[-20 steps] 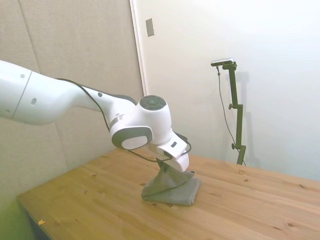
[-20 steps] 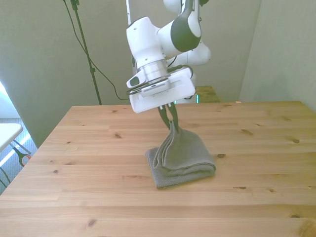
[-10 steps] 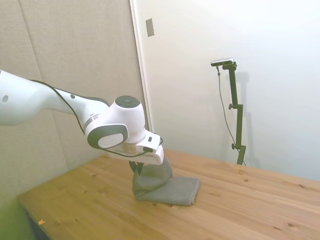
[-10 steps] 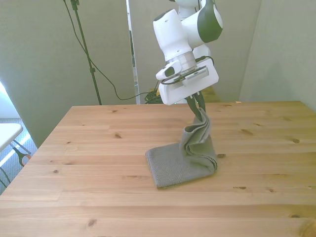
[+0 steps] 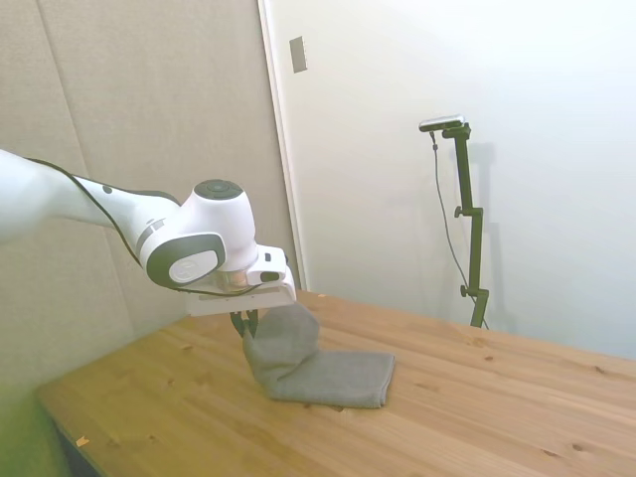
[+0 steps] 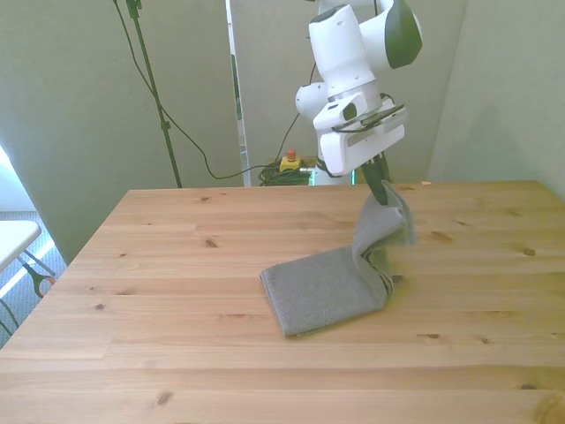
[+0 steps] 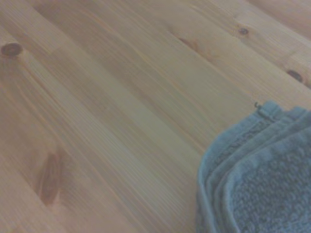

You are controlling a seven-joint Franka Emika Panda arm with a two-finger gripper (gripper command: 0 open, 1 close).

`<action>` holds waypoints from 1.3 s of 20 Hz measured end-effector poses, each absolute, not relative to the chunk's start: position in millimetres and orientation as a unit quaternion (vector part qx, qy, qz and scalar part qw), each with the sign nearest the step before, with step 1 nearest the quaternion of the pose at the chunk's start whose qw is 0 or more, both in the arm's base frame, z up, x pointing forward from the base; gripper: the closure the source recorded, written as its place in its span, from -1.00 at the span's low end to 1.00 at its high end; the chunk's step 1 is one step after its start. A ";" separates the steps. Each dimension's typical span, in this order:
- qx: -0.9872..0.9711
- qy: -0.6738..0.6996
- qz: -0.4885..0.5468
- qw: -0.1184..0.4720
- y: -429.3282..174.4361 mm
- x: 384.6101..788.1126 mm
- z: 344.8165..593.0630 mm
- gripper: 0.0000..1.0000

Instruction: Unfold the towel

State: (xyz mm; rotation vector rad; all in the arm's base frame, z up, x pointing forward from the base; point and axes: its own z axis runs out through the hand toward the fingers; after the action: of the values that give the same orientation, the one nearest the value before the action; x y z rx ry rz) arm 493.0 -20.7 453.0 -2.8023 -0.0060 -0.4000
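The grey towel (image 6: 322, 287) lies on the wooden table (image 6: 177, 256), its lower layer flat and its upper layers lifted at the front view's right into a standing fold (image 6: 381, 231). My gripper (image 6: 378, 187) is shut on the top corner of that raised part, well above the tabletop. In the side view the towel (image 5: 328, 376) hangs from the gripper (image 5: 245, 325) at its left end and slopes down onto the flat part. The wrist view shows the towel's stacked hemmed edges (image 7: 252, 179) close up over bare wood.
A yellow box with a red button (image 6: 289, 162) and cables sit by my base beyond the table's far edge. Wall panels and a door frame (image 5: 278, 149) stand behind the table in the side view.
My gripper has carried the held towel corner toward the front view's right, leftward in the side view. The upper layers have peeled off, exposing more of the flat lower layer.
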 end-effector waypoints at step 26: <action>-0.995 0.001 -0.070 0.067 89.2 499.7 426.7 -1.00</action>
State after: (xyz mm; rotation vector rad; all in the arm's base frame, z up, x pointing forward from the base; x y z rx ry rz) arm 499.7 89.2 426.7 -2.9997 0.0041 -0.2100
